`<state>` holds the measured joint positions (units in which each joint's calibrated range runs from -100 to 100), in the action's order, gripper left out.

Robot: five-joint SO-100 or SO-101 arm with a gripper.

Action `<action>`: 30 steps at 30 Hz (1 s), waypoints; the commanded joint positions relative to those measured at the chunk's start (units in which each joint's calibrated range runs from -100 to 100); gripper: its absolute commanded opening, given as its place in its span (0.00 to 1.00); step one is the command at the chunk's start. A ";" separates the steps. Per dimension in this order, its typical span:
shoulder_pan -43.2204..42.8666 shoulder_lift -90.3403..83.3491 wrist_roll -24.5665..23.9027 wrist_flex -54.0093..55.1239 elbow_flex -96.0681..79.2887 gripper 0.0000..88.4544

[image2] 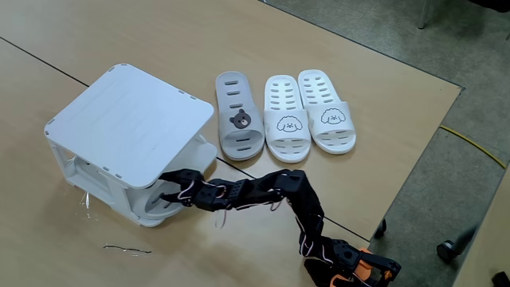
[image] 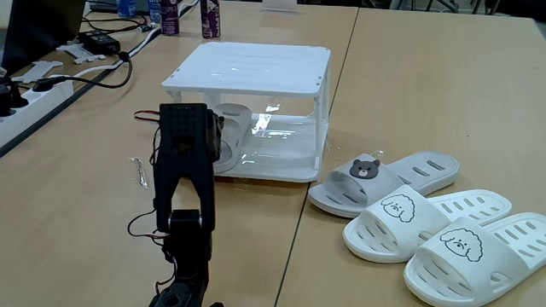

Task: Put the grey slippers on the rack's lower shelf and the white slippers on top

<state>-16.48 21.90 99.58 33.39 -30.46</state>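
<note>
The white rack [image: 256,68] stands mid-table, and my arm reaches into its open side. My gripper [image: 223,136] is at the lower shelf [image: 290,153], right against one grey slipper [image: 235,116] that sits inside. In the other fixed view the gripper [image2: 169,191] is tucked under the top [image2: 127,119], with its fingers in view. The other grey slipper [image: 384,175] [image2: 237,119], with a bear face, lies on the table beside the rack. Both white slippers [image: 426,223] [image2: 285,119] lie side by side just past it. The top holds nothing.
A power strip and black cables [image: 51,81] run along the left table edge in a fixed view. Bottles [image: 209,19] stand behind the rack. A table seam [image: 299,230] runs past the rack. A loose wire [image2: 127,249] lies near the rack.
</note>
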 commanded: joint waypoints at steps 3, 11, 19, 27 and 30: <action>0.53 -22.36 0.42 8.97 -21.37 0.31; 0.61 -53.07 0.42 14.84 -46.81 0.02; 2.09 -58.71 0.42 17.00 -68.28 0.01; 5.79 -34.48 0.42 31.49 -68.37 0.01; 5.95 -22.44 0.42 43.83 -68.37 0.01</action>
<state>-11.31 -11.01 99.58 65.06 -98.29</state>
